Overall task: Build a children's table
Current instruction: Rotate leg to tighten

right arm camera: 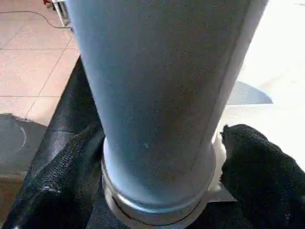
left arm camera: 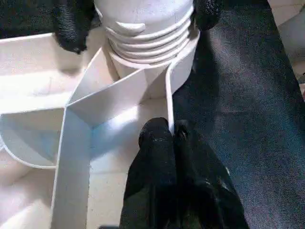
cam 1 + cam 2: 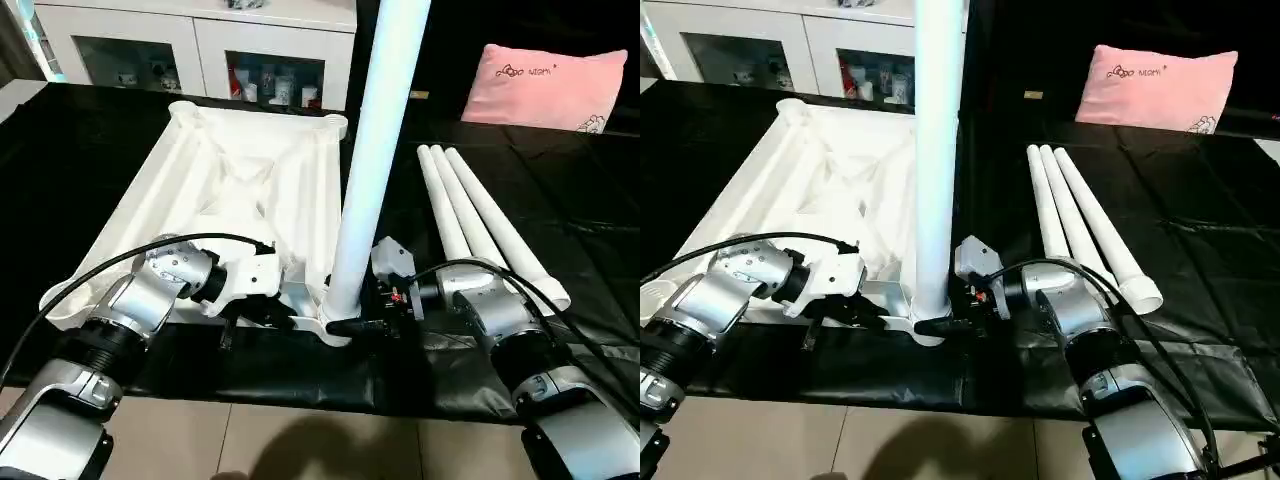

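From the head camera I see the table top upside down on the black surface, one leg upright in its near corner socket, both forearms reaching in low. Left wrist: my left tool pinched on the rim. Right wrist: my right tool straddles the leg's base, fingers wide.

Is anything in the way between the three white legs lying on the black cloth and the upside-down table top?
My right gripper and forearm reach in between the three loose legs and the table top at the near end; farther back is just bare black cloth. One leg stands upright in a near corner socket.

Left tool pinched on the table's rim; threaded leg end in the corner socket.
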Tool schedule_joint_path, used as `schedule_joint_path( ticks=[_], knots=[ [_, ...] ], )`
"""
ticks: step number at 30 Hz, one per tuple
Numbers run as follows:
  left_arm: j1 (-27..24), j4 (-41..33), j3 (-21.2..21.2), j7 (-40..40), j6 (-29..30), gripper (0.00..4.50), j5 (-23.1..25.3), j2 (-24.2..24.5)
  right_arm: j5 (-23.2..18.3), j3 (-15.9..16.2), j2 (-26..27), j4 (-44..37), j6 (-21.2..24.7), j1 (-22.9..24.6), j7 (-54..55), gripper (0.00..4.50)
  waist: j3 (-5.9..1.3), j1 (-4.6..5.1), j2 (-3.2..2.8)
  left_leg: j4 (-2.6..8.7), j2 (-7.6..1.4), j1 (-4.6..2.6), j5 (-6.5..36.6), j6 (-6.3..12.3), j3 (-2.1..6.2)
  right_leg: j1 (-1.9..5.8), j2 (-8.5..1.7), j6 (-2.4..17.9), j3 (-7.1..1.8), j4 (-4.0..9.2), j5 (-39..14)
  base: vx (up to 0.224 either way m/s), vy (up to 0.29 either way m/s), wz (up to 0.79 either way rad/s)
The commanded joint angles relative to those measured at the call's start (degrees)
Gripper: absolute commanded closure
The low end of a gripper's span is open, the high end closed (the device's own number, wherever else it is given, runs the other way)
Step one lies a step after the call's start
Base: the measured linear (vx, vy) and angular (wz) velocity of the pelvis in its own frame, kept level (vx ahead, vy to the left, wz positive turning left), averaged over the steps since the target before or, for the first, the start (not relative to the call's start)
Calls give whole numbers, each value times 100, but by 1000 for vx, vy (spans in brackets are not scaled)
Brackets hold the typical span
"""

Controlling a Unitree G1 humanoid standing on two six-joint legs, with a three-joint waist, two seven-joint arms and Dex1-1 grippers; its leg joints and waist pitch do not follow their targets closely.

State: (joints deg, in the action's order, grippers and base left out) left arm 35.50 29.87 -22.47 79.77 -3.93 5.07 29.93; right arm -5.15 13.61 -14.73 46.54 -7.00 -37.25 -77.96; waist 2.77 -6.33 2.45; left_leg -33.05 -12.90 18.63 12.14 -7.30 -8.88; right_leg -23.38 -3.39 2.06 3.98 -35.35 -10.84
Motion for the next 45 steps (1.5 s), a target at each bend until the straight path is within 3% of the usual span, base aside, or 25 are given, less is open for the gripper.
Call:
schedule_joint_path(
  ticks=[1,7,12,15,16,17,19,20,21,22,25,26,27,28,29,32,33,34,38,39,42,43,45],
  knots=[
    [-175,-34,-439,281,-96,450,237,-57,-46,-8,-51,114,-106,-84,-76,92,-385,28,-67,311,-41,70,216,380,-110,386,-390,1456,-275,231,92,0,0,0],
    [-161,-5,-464,272,-85,450,244,-51,-61,-41,-38,172,-105,-82,-210,153,-389,28,-68,310,-41,64,263,370,-110,387,-384,1493,-270,234,119,0,0,0],
    [-131,82,-428,191,-16,450,253,-91,-105,-45,-18,129,-36,-1,-314,173,-390,23,-61,307,-40,70,246,375,-108,392,-386,1495,-271,229,120,0,0,0],
    [-136,98,-377,148,88,450,212,-118,-158,-69,8,94,27,47,-308,174,-393,20,-83,307,-45,58,278,364,-109,385,-388,1503,-270,233,96,0,0,0],
    [-145,110,-328,97,183,450,179,-134,-201,-98,52,50,97,100,-275,174,-392,17,-117,305,-41,56,286,354,-107,381,-384,1514,-272,231,123,0,0,0],
    [-155,110,-292,54,276,450,160,-141,-220,-115,85,19,143,134,-221,174,-391,19,-95,306,-42,58,301,355,-112,387,-381,1521,-273,236,149,0,0,0],
    [-170,108,-237,-11,408,450,128,-155,-239,-139,136,-24,221,181,-118,174,-393,18,-155,311,-42,60,373,312,-101,389,-383,1525,-268,237,128,0,0,0],
    [-180,95,-174,-78,528,450,76,-189,-244,-163,183,-59,295,220,14,174,-388,25,-139,312,-38,58,408,302,-103,389,-375,1519,-266,251,107,0,0,0],
    [-186,49,-61,-232,822,450,-6,-269,-229,-203,269,-102,352,287,284,174,-388,19,-187,310,-31,59,444,285,-99,389,-377,1515,-268,259,73,0,0,0],
    [-187,30,-17,-299,929,450,-36,-303,-223,-220,306,-116,370,314,397,174,-377,34,-166,317,-35,65,471,266,-106,393,-377,1505,-274,268,31,0,0,0],
    [-168,-60,294,-1005,1561,450,-129,-617,-101,-306,612,-202,592,468,1331,175,-333,61,-163,348,-16,60,787,114,-96,386,-381,1314,-283,338,-735,0,0,0],
    [-148,-101,443,-1350,1851,450,-174,-785,-80,-363,778,-188,743,489,1730,175,-291,83,-168,367,5,31,1072,43,-87,363,-391,1143,-281,427,-1425,-61,-19,-2],
    [-119,-128,574,-1667,2094,450,-203,-940,-113,-438,943,-145,872,478,2032,175,-286,113,-135,373,26,6,1238,-3,-77,349,-395,940,-276,495,-2069,0,0,0],
    [-119,-128,574,-1667,2094,450,-203,-940,-113,-438,943,-145,872,478,2032,175,-290,140,-137,376,28,20,1224,-29,-64,363,-398,872,-277,488,-2212,-55,-10,-5],
    [-65,-199,739,-2169,2499,450,-224,-1210,-211,-609,1293,-6,1094,394,2634,175,-292,183,-134,384,35,67,1134,-34,-53,380,-396,753,-274,507,-2353,0,0,0],
    [-38,-278,820,-2495,2742,450,-167,-1399,-249,-736,1567,109,1209,295,3101,175,-302,255,-122,371,51,48,1182,69,-45,325,-386,676,-256,566,-2535,0,0,0],
    [13,-339,902,-2962,2993,450,-66,-1687,-236,-824,1924,307,1294,109,3658,175,-301,286,-136,368,45,48,1154,68,-49,304,-375,716,-262,545,-2457,0,0,0],
    [42,-333,924,-3142,3054,450,-26,-1801,-181,-807,2044,394,1277,30,3851,175,-297,308,-75,370,46,55,1121,68,-50,300,-368,710,-252,558,-2467,0,0,0],
    [80,-352,881,-3317,3192,450,42,-1965,-13,-755,2243,560,1330,-139,4276,175,-300,324,-115,384,45,82,1106,139,-27,309,-377,682,-243,552,-2410,0,0,0],
    [96,-364,851,-3386,3239,450,82,-1994,72,-760,2293,598,1362,-194,4460,175,-303,329,-89,385,38,82,1083,149,-32,305,-375,691,-247,550,-2327,0,0,0],
    [97,-371,794,-3437,3227,450,144,-1940,109,-814,2304,527,1356,-199,4497,175,-322,344,-143,380,27,80,976,148,-37,314,-371,904,-268,484,-1672,0,0,0],
    [63,-383,782,-3415,3224,450,163,-1890,74,-868,2282,470,1364,-185,4469,105,-329,347,-148,377,29,94,896,168,-40,334,-368,984,-273,458,-1413,0,0,0],
    [10,-368,758,-3355,3142,450,200,-1797,40,-940,2213,396,1363,-157,4467,105,-339,354,-172,373,30,97,807,188,-42,350,-362,1082,-273,436,-1105,0,0,0]
  ],
)
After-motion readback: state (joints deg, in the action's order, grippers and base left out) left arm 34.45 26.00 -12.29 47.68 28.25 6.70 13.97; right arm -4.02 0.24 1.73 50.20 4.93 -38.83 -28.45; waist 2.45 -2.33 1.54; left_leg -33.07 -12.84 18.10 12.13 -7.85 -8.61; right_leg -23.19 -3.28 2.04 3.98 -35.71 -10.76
